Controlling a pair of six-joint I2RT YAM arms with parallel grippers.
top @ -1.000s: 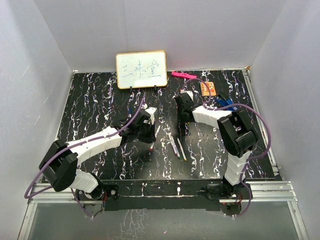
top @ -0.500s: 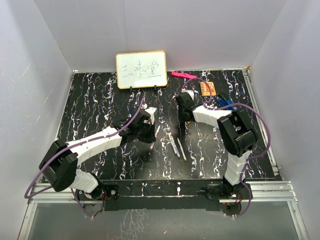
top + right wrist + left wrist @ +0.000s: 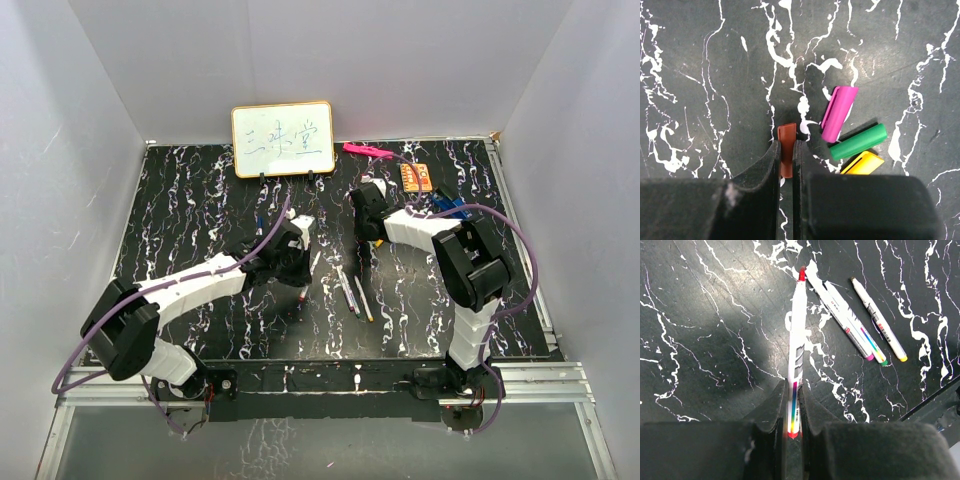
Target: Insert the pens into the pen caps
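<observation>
Left hand (image 3: 794,390) tight around slim white red-tipped pen (image 3: 797,335); right hand (image 3: 786,150) tight around stubby red-brown cap (image 3: 787,134).

The right claw (image 3: 786,146), pinching the red-brown cap (image 3: 787,135), has crept slightly toward the far edge of the bench (image 3: 180,200). The left arm (image 3: 190,285), whose left claw (image 3: 792,390) grips the red-tipped pen (image 3: 797,340), has edged its elbow a little away from the near-left corner.

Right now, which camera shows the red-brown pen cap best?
The right wrist view: the red-brown pen cap is close up and sharp, clamped in the right gripper. In the top external view it cannot be made out under that gripper. The left wrist view does not include it.
</observation>
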